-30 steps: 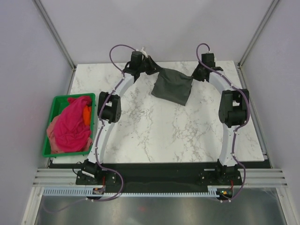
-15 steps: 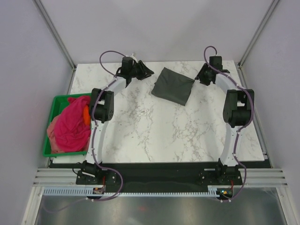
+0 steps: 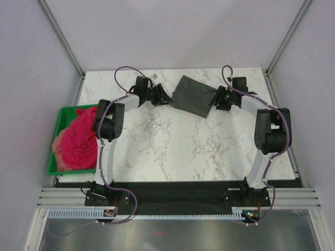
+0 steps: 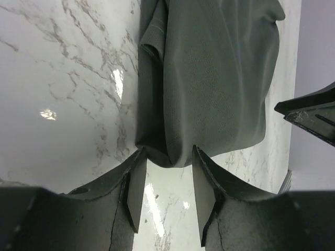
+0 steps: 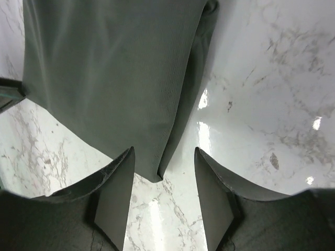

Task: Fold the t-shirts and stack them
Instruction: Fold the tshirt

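Observation:
The dark charcoal t-shirt (image 3: 194,97) lies folded flat at the back middle of the marble table. My left gripper (image 3: 166,99) is low at its left corner and open. In the left wrist view the shirt (image 4: 209,78) ends right at the tips of that gripper (image 4: 168,157), with bare table between the pads. My right gripper (image 3: 215,99) is open at the shirt's right corner. The right wrist view shows a corner of the shirt (image 5: 110,68) reaching just between that gripper's (image 5: 164,157) tips, unpinched. A magenta-pink t-shirt (image 3: 78,141) lies bunched over a paler pink one (image 3: 59,152).
The two pink shirts fill a green bin (image 3: 70,171) at the table's left edge, close beside my left arm's elbow (image 3: 107,123). Grey walls stand round the table. The white marble top (image 3: 178,146) stretches between the arms.
Both grippers let go of the charcoal shirt's raised far edge and opened. The shirt settled flat. Both arms swung out, then came down to the shirt's left and right corners.

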